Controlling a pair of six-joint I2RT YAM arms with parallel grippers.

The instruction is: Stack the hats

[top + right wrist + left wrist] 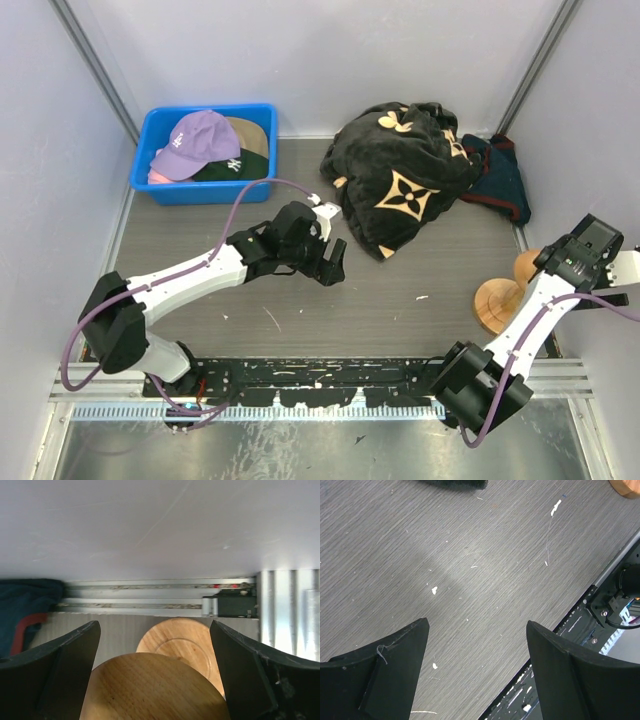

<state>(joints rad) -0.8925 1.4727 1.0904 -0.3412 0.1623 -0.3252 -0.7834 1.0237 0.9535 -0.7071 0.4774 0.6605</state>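
The worktop [400, 300] was matt grey, finely grained and flecked white. The hats [200, 140] were soft cloth and their bin [205, 191] glossy blue plastic. The blanket [400, 180] was plush black cloth. The stand [150, 690] was smooth, satin wood. The left tool [477, 672] and right tool [155, 667] were matt black plastic.

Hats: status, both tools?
Left tool open, empty, over table. Right tool open over wooden stand. Hats piled in blue bin. Black cloth apart, not blocking.

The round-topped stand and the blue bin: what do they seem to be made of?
The stand looks like light wood, smoothly finished: grain lines show on its top. The blue bin seems to be moulded plastic, judging by its even colour and rounded rim.
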